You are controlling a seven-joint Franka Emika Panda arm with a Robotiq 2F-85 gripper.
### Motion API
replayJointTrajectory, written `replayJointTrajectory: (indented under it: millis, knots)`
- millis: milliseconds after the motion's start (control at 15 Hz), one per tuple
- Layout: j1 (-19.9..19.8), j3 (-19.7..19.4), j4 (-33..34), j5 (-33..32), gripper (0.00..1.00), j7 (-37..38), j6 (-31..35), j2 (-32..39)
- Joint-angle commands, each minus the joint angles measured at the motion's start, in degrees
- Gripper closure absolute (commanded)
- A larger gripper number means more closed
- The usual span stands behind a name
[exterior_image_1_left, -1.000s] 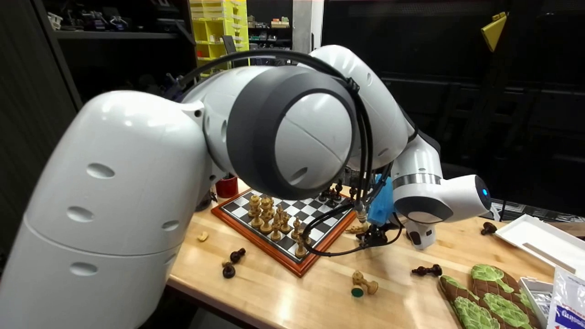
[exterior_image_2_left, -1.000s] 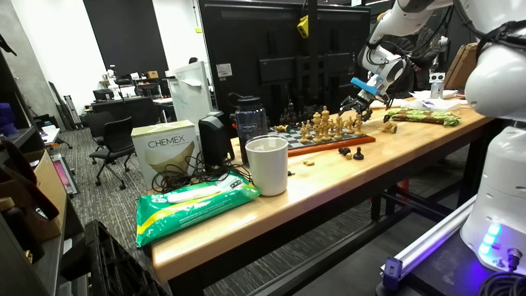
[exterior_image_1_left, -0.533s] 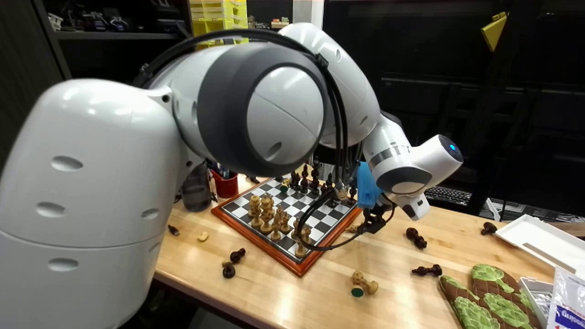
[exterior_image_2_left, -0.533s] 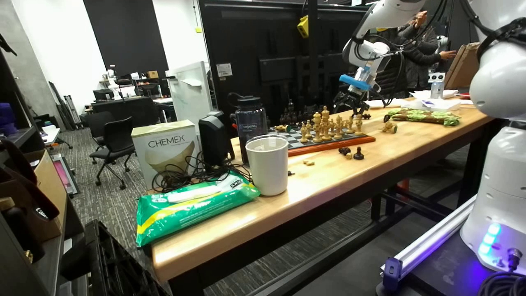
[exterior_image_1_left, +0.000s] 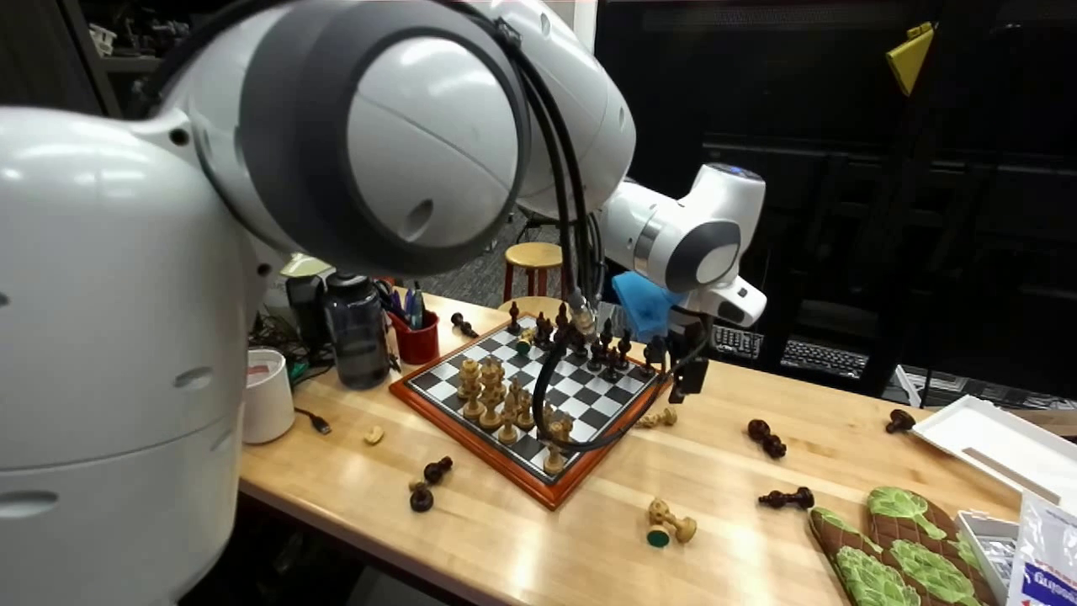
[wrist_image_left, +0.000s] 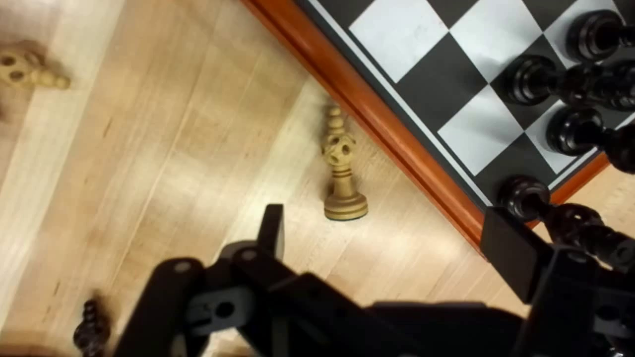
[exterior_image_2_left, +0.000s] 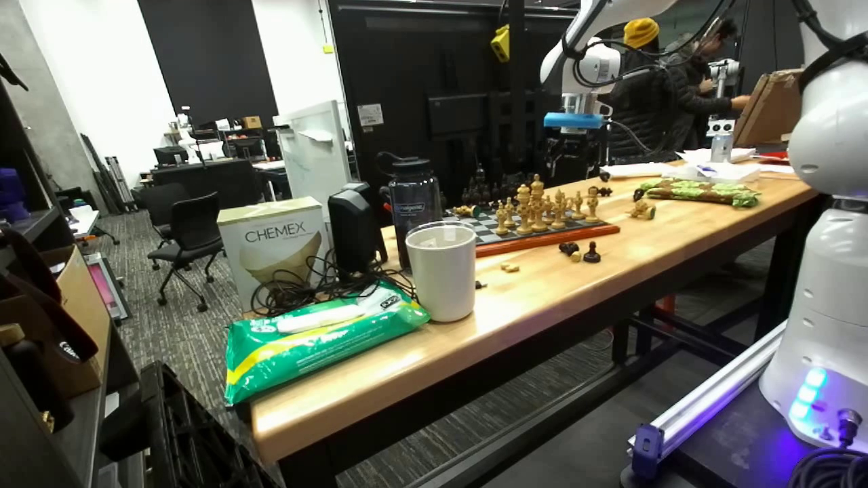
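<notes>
My pincer (wrist_image_left: 394,238) hangs above the table (wrist_image_left: 198,148), its fingers (wrist_image_left: 271,228) spread well apart. In the wrist view, closest at eleven o'clock, a pale chess piece (wrist_image_left: 341,171) lies on its side, just beside the chessboard (wrist_image_left: 441,82). The chessboard stretches towards one o'clock; dark chess pieces (wrist_image_left: 575,130) stand on it near two. Farther out, a dark piece (wrist_image_left: 91,331) shows between eight and nine, then another pale piece (wrist_image_left: 27,72) at ten. In an exterior view, a quilted leaf-patterned cloth (exterior_image_1_left: 925,560) lies at four o'clock from me.
</notes>
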Motion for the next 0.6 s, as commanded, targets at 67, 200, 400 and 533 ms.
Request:
replayJointTrajectory:
  millis: [67, 200, 400, 533]
  knots:
    - [2.29, 0.77, -4.03, -10.14, 0.0, 0.31, -1.49, -5.56]
    - [3.6, 0.61, -5.8, -15.62, 0.0, 3.64, 1.43, -5.76]
    - [4.28, 0.53, -8.32, -21.05, 0.0, 9.21, 5.69, -5.31]
    - [4.86, 0.39, -10.87, -23.76, 0.0, 13.34, 11.03, -5.07]
